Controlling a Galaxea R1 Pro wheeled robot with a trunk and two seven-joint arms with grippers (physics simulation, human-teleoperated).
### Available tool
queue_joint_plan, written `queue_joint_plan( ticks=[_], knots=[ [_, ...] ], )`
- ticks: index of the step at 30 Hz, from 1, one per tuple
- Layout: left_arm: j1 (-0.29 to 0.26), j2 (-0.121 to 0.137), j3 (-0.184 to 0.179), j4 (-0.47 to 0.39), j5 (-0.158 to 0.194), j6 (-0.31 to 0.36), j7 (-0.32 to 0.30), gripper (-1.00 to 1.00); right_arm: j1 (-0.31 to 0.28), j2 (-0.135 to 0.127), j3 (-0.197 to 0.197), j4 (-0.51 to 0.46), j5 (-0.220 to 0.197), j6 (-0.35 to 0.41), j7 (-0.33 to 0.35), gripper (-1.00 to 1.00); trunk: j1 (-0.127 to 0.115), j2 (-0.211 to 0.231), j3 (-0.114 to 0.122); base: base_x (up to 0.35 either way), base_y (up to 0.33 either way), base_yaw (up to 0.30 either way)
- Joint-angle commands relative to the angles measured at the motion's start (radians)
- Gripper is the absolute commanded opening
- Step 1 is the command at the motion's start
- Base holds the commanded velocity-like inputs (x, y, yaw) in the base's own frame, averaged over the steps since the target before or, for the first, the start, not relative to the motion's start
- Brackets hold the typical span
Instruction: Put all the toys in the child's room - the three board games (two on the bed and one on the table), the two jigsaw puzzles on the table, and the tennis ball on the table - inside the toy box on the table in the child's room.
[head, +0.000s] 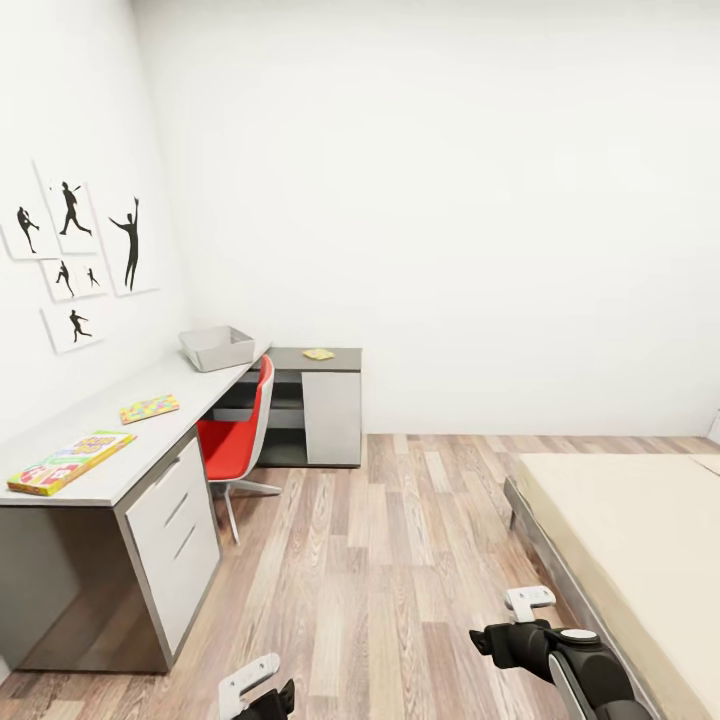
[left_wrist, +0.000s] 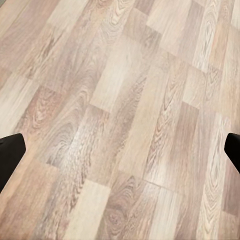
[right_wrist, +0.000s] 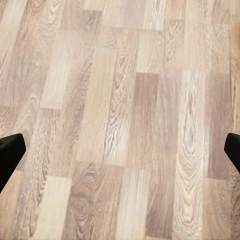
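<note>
Light grey toy box (head: 216, 347) with flared walls sits on the table (head: 110, 420); both grippers' fingers spread apart

1. The table (head: 150, 440), L-shaped with a pale grey top, stands along the left wall.
2. On its near end lies a yellow-green-red board game (head: 70, 461); further along lies a jigsaw puzzle (head: 149, 408).
3. The grey toy box (head: 217, 347) sits at the far corner.
4. On the lower dark wing lies a yellowish flat item (head: 319, 354).
5. The bed (head: 640, 540) shows a bare beige mattress.
6. A red chair (head: 238, 440) stands on the wood-plank floor (head: 380, 560).
</note>
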Motion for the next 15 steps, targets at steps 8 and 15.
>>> queue_joint_plan(
  ticks=[8,15],
  knots=[
    [0.000,0.000,-0.001,-0.002,0.010,0.002,0.003,1.00,-0.001,-0.001,0.001,-0.001,0.001,0.005,0.002,1.00,0.000,-0.001,-0.001,0.000,0.000,-0.010],
    [0.000,0.000,-0.001,-0.002,0.010,0.002,0.004,1.00,-0.001,-0.001,0.001,-0.001,0.001,0.005,0.002,1.00,0.000,-0.001,-0.001,0.000,0.000,-0.008]
  ],
)
